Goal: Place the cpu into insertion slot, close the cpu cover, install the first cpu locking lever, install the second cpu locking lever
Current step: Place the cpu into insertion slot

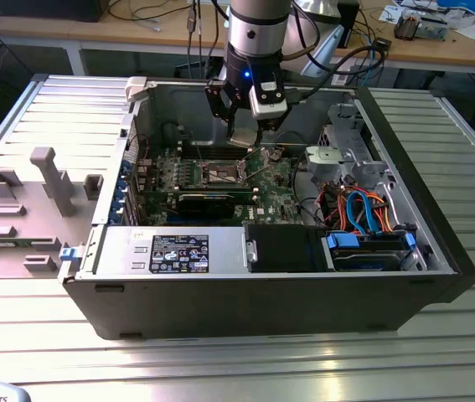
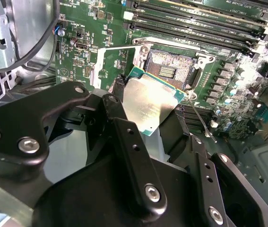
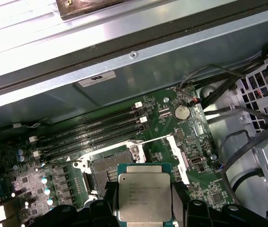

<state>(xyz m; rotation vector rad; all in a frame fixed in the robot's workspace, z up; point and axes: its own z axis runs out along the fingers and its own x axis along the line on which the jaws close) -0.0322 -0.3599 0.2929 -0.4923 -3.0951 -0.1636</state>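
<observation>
The cpu (image 2: pixel 149 103), a thin silvery square plate with a green edge, hangs above the green board with my gripper (image 2: pixel 149 124) shut on it. In the first wrist view the cpu (image 3: pixel 143 196) sits between the black fingers (image 3: pixel 186 212). The insertion slot (image 2: pixel 169 71) lies bare just beyond the plate, its dark middle ringed by a metal rim; it is the insertion slot (image 3: pixel 100 172) in the first wrist view and the insertion slot (image 1: pixel 220 172) in the exterior view. The cpu cover (image 2: pixel 96 66) stands swung up beside the socket. A thin lever rod (image 2: pixel 201 118) sticks up free. My gripper (image 1: pixel 244 134) hovers over the board.
Long black memory slots (image 3: pixel 91 135) run behind the socket. A metal drive cage (image 1: pixel 346 151) and coloured cables (image 1: pixel 363 209) fill the exterior view's right. A long black card (image 1: pixel 212 201) and a labelled metal box (image 1: pixel 178 251) lie nearer. The case walls (image 1: pixel 136 117) enclose the board.
</observation>
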